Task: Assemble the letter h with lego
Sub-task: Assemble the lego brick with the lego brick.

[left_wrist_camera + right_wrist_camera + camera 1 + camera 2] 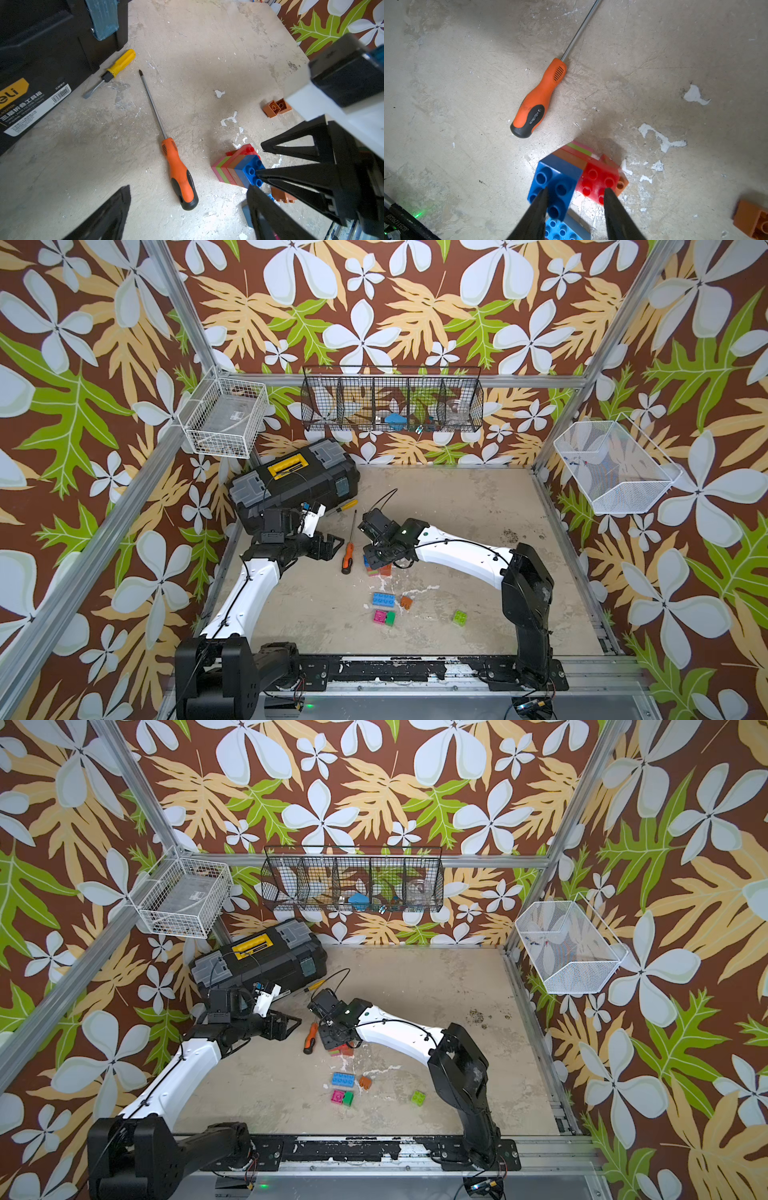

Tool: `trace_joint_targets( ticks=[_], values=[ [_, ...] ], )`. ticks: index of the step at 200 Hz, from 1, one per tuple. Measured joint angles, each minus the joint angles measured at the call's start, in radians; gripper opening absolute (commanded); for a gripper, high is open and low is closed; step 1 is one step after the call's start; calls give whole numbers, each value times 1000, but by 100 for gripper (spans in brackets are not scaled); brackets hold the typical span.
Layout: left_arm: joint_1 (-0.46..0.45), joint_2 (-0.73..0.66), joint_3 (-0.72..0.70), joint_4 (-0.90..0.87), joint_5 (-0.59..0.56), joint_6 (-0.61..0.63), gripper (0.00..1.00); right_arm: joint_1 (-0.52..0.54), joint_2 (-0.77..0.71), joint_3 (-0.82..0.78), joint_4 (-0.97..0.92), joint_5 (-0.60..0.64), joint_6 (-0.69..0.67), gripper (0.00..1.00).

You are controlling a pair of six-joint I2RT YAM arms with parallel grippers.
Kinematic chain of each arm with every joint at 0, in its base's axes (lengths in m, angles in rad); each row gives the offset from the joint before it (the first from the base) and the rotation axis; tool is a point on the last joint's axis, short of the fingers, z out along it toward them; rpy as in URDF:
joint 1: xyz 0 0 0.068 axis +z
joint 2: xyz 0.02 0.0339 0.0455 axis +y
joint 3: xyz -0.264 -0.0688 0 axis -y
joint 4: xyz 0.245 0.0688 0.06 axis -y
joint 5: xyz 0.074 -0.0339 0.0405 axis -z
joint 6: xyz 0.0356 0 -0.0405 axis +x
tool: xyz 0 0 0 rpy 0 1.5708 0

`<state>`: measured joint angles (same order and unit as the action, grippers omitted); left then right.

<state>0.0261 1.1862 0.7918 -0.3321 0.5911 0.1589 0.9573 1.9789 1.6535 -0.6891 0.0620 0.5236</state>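
The letter h is a joined lego cluster (379,569) (341,1048) standing mid-floor. It has a pink, green, red and orange striped column topped by a blue brick (556,180), with a red brick (598,180) beside it. My right gripper (575,191) (259,159) hovers just over these two tops. Its jaws are apart, one finger over blue and one over red, and grip nothing. My left gripper (187,188) (337,545) is wide open and empty, to the cluster's left. Loose lego lies nearer the front: a long blue brick (384,600), an orange one (406,603), a pink-green pair (384,617) and a light green brick (459,617).
An orange-handled screwdriver (348,558) lies between the two grippers, just left of the cluster. A yellow-handled screwdriver (116,68) rests against the black toolbox (295,485) at the back left. Wire baskets (392,404) hang on the walls.
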Motion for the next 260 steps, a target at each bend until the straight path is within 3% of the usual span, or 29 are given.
trace_joint_targets(
  ticks=[78,129,170,260],
  values=[
    [0,18,32,-24,36,0,90,0,-83,13,-4,0,23,50],
    [-38,44,69,-64,94,-5,87,-55,-157,-82,47,-16,41,48],
    [-79,72,80,-76,92,-21,87,-63,-132,-70,48,-94,11,49],
    [-79,87,71,-73,26,-24,88,-45,-31,-15,29,-104,-8,48]
  ],
)
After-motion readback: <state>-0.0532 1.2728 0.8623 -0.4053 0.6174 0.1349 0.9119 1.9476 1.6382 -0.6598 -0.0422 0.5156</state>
